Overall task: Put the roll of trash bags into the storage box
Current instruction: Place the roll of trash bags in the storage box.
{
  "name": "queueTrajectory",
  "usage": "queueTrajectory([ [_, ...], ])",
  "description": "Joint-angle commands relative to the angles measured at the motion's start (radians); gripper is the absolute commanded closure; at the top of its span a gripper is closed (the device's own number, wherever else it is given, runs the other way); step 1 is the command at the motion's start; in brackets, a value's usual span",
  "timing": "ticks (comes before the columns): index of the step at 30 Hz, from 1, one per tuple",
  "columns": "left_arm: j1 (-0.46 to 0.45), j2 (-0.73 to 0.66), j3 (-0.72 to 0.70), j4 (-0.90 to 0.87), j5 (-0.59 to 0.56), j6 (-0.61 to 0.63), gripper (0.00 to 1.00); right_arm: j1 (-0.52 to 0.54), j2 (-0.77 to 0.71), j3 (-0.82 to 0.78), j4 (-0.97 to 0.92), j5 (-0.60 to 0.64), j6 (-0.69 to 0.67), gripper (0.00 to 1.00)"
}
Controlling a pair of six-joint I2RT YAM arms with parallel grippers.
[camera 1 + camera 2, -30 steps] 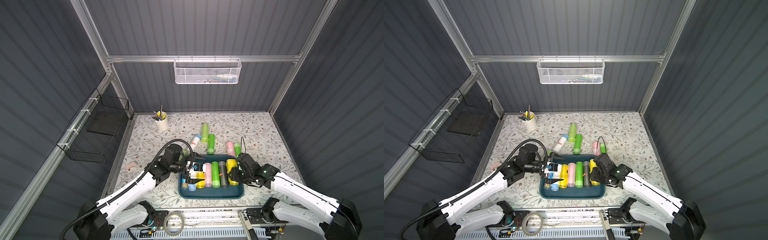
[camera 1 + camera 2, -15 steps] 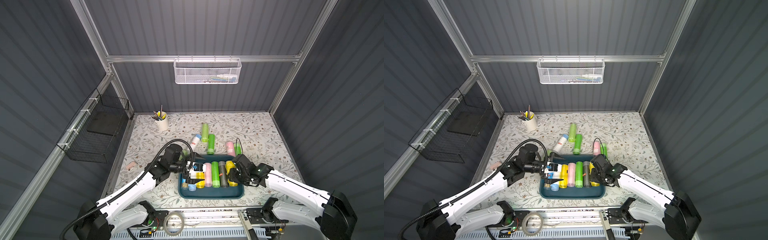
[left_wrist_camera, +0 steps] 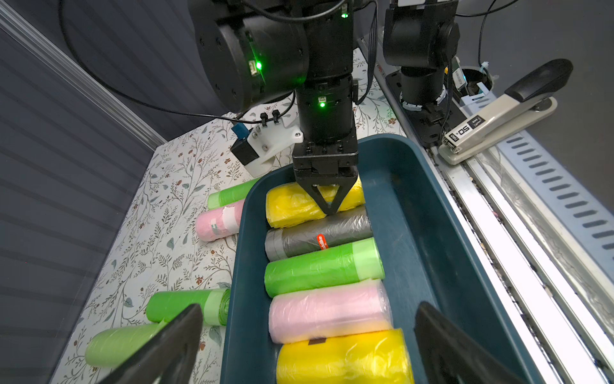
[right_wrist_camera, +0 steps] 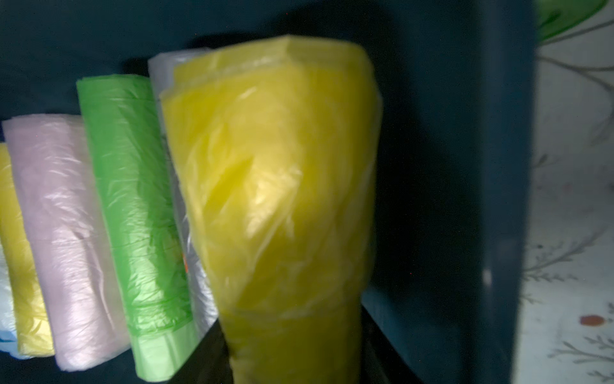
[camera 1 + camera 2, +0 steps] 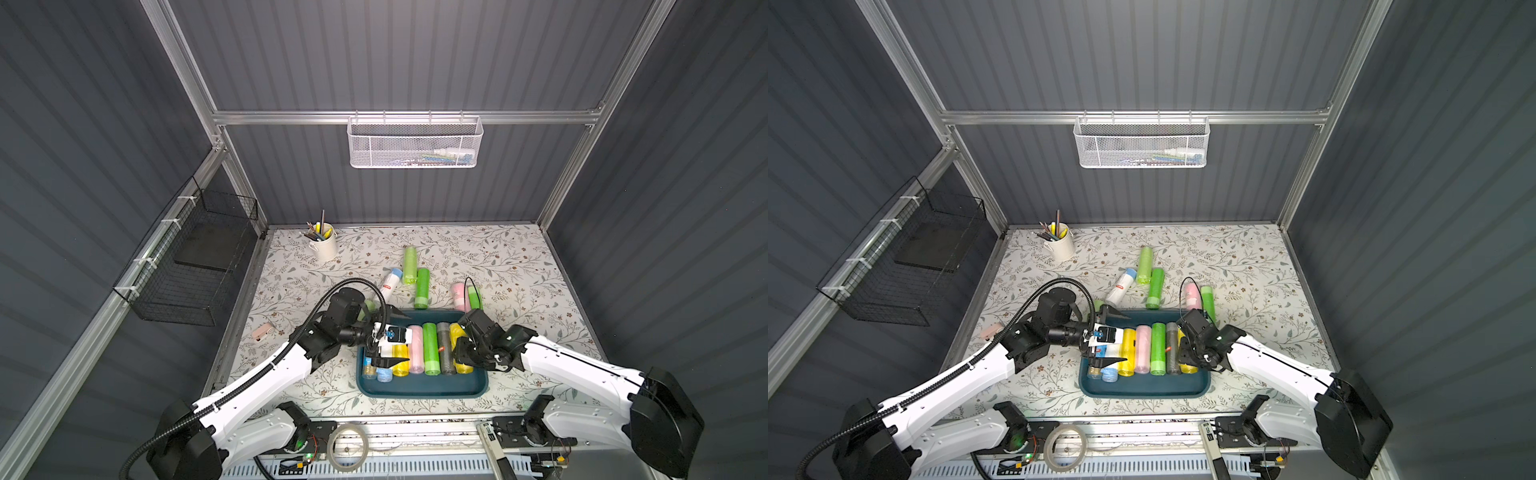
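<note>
My right pincer (image 3: 329, 207) is clamped on the yellow roll (image 3: 292, 206) inside the storage box (image 5: 419, 392), just beside its right wall. Bare floor runs along the near rim. My left pincer (image 5: 392, 340) gapes wide over the left end. Boxed rolls (image 5: 431, 349) count seven: two yellow, pink, green, grey, blue-white, blue-brown. Loose rolls (image 5: 422, 282) beyond: at least five.

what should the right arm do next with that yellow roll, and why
Probably open the right gripper and let go: the yellow roll it grips already seems to lie inside the storage box, beside the grey roll.
</note>
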Motion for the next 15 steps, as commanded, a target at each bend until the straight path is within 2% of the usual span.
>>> queueTrajectory([
  [1,-0.006,0.001,0.011,-0.024,0.003,0.007,0.00,0.005,0.001,0.017,0.000,0.022,0.000,0.51],
  [15,-0.006,-0.001,0.013,-0.027,0.006,0.009,0.00,0.006,0.020,0.064,-0.088,0.087,-0.010,0.52],
])
